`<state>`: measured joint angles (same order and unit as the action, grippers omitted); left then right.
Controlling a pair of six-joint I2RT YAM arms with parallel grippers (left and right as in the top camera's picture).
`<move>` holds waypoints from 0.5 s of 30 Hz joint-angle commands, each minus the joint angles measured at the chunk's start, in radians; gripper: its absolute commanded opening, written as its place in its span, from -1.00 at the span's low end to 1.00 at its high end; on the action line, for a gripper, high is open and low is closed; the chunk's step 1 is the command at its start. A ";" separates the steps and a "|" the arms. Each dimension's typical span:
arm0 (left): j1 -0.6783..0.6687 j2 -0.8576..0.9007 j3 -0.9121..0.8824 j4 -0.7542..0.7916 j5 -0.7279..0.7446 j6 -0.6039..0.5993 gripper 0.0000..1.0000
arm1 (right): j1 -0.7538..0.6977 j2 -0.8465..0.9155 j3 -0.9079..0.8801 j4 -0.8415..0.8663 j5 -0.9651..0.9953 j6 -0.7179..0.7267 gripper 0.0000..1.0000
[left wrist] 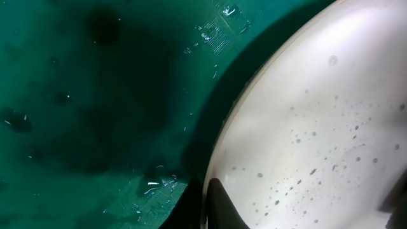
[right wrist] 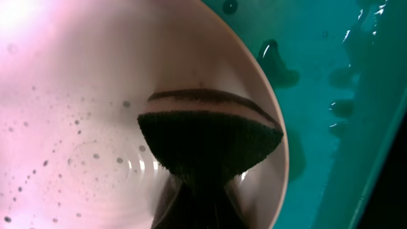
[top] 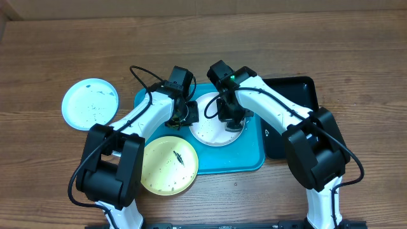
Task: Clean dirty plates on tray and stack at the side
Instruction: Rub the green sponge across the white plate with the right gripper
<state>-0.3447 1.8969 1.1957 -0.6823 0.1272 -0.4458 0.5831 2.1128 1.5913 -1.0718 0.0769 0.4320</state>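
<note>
Sponge point(right wrist: 210, 143) near white plate point(right wrist: 76, 76) edge, left tool point(top: 186, 114) pinching rim

The table point(top: 356, 38) is brown wood with lines in it. The tray point(top: 251, 159) is smooth, shiny plastic with little scratches. The white plate point(top: 208, 132) is smooth and glossy. The sponge point(right wrist: 210, 143) looks dark and rough. The black tray point(top: 299, 89) is glossy.

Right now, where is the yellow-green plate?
In the overhead view, the yellow-green plate lies at the lower left, on the robot's left side. It overlaps the near-left corner of the teal tray.
</note>
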 commanded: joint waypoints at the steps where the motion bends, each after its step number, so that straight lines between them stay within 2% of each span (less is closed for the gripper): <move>1: 0.008 0.012 0.018 -0.002 -0.003 -0.003 -0.90 | -0.003 0.018 -0.037 0.031 -0.023 0.048 -0.93; 7: 0.008 0.012 0.018 -0.002 -0.003 -0.003 -0.90 | -0.003 0.039 -0.124 0.153 -0.197 0.047 -0.93; 15: 0.008 0.012 0.018 -0.002 -0.003 -0.003 -0.90 | -0.010 0.033 -0.169 0.356 -0.637 -0.080 -0.93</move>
<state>-0.3256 1.8969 1.1957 -0.6888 0.0998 -0.4458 0.5499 2.0895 1.4528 -0.7547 -0.2569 0.4194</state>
